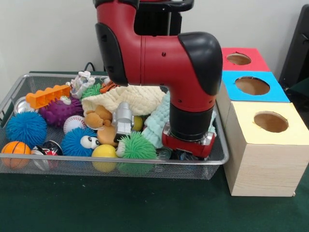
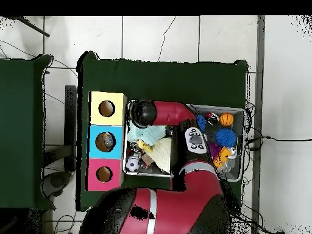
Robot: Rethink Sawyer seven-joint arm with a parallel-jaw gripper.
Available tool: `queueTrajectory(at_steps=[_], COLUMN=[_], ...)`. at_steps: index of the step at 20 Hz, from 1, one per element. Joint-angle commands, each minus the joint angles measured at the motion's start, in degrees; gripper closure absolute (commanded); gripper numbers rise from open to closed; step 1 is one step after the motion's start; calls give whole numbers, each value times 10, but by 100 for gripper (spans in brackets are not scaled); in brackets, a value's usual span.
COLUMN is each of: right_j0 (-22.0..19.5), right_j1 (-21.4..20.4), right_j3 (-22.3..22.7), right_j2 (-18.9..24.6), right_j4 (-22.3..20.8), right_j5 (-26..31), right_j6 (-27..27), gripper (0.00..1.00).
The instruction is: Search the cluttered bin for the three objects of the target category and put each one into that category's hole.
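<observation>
The wire mesh bin (image 1: 111,163) sits on the green table, packed with toys and cloths. My gripper (image 1: 186,154) is lowered into the bin's corner nearest the boxes, and the red wrist block and clutter hide its tips. No clear plastic bottle or cup can be made out; any are hidden under the arm or the clutter. The blue-topped box (image 1: 275,92) stands just past the bin, between the red and yellow boxes, with its round hole (image 1: 252,85) facing up. In the overhead view the bin (image 2: 242,146) lies under the arm, and the blue box's hole (image 2: 105,141) looks greyish inside.
The red-topped box (image 1: 256,60) and the yellow-topped box (image 1: 289,123) flank the blue one. The bin holds a cream cloth (image 1: 130,99), a mint cloth (image 1: 159,121), a green fuzzy ball (image 1: 137,147), blue fuzzy balls (image 1: 25,128), a purple spiky ball (image 1: 58,112) and an orange toy (image 1: 47,95).
</observation>
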Motion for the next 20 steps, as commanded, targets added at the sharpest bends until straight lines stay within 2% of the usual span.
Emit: queueTrajectory(at_steps=[1,13,17,20], right_j0=[-38,-58,-51,-36], right_j1=[18,-35,-48,-47], right_j3=[83,142,157,168], right_j2=[71,96,94,82], right_j4=[-41,-40,-35,-30], right_j5=[-19,5,2,-25], right_j6=[-74,-67,-43,-3], gripper=[0,0,0,0])
